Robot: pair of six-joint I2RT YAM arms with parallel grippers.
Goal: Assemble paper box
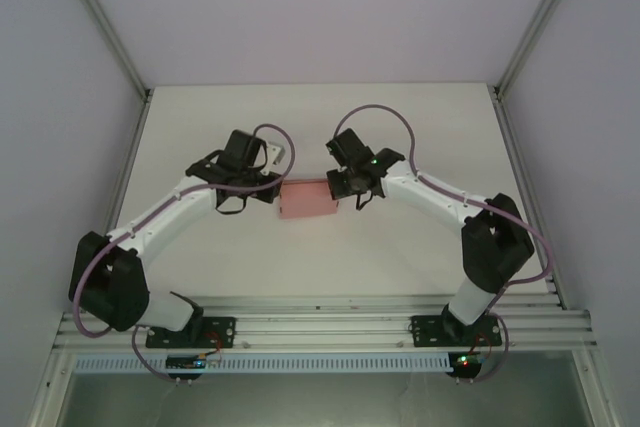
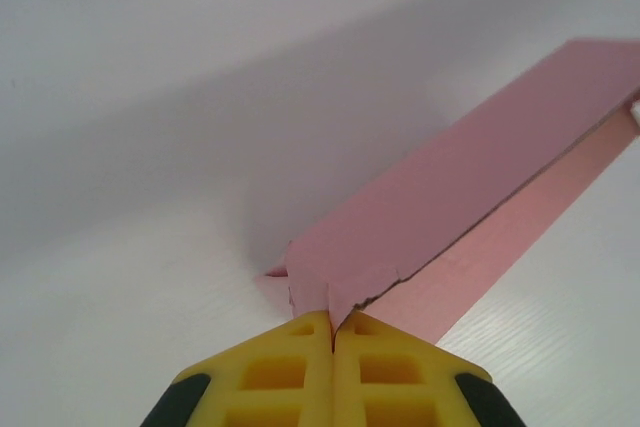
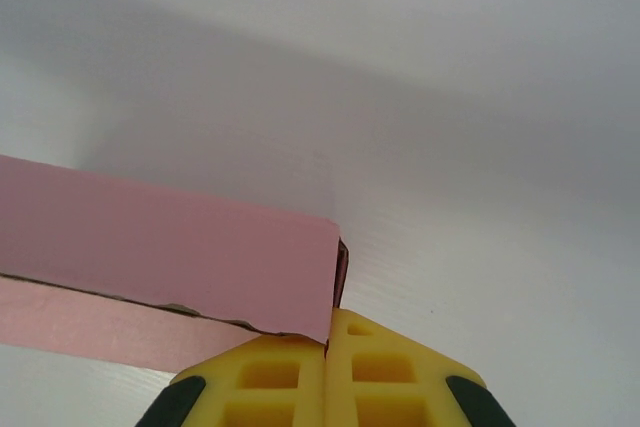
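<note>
Your left gripper [image 2: 332, 327] has its yellow fingers pressed tight together on a ragged corner of the paper box [image 2: 450, 197]. The pink piece runs away from that grip, up and to the right, with a broad top panel above a narrower lower strip. Your right gripper [image 3: 327, 332] pinches the opposite end the same way, and the box stretches off to its left. From above, the box spans the gap between both grippers over the middle of the white table [image 1: 400, 247].
</note>
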